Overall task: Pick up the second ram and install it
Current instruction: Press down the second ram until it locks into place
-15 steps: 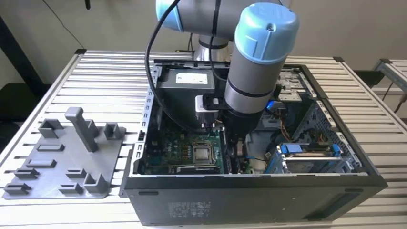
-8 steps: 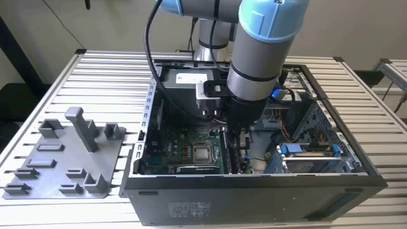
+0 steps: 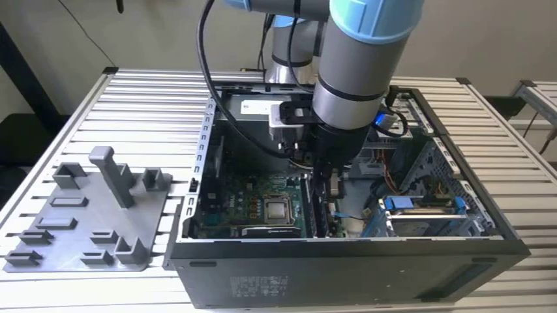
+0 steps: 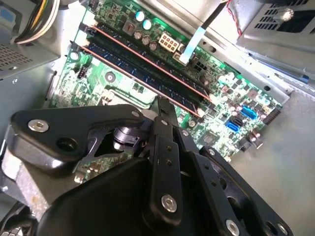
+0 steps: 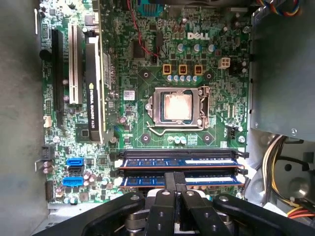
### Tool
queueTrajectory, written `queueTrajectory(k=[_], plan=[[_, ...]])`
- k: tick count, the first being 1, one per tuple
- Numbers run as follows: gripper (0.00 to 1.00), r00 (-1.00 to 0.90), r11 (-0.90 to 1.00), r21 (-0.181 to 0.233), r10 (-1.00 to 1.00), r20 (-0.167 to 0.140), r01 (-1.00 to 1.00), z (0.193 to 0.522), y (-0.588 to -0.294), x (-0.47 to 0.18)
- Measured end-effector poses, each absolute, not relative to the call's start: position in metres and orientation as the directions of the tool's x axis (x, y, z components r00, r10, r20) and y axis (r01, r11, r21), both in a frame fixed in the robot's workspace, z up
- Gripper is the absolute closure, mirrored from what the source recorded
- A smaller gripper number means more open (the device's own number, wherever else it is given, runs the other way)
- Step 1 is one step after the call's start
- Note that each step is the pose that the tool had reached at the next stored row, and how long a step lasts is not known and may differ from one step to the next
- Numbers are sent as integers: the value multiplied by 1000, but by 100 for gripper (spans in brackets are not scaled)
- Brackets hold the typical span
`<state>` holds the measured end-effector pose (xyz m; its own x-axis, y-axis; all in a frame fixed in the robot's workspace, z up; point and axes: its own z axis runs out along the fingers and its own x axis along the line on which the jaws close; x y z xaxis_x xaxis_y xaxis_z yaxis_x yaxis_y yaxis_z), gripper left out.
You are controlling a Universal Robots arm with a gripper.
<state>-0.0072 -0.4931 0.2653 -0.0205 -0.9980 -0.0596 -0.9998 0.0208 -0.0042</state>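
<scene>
- The pincer (image 5: pixel 173 189) is lowered inside the open computer case (image 3: pixel 348 261), directly over the memory slots of the green motherboard (image 5: pixel 147 73).
- Its fingers (image 4: pixel 165 115) are closed together, with the tips pressing on the top edge of the second ram (image 5: pixel 206 180), about midway along the stick.
- The second ram stands upright in the slot nearer the pincer; in the second wrist view it (image 4: pixel 128 73) runs parallel to and just beside the first memory stick (image 4: pixel 142 54), which is seated in the adjacent slot.
- The case lies on its side with the side panel off, on a counter (image 3: pixel 148 111) of ribbed metal slats.
- Inside the case: the bare processor socket (image 5: pixel 177 108) sits near the middle of the board, a white expansion slot (image 5: pixel 75 64) runs along one side, and two blue data connectors (image 5: pixel 74 172) sit near a corner.
- A grey plastic holder tray (image 3: pixel 87 215) with upright posts rests on the counter at the exterior view's left, just beside the case.
</scene>
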Motion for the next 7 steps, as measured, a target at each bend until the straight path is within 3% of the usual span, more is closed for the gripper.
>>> queueTrajectory(k=[7], plan=[[89,-21,21,-4,-998,-59,-1000,266,-493,-7]])
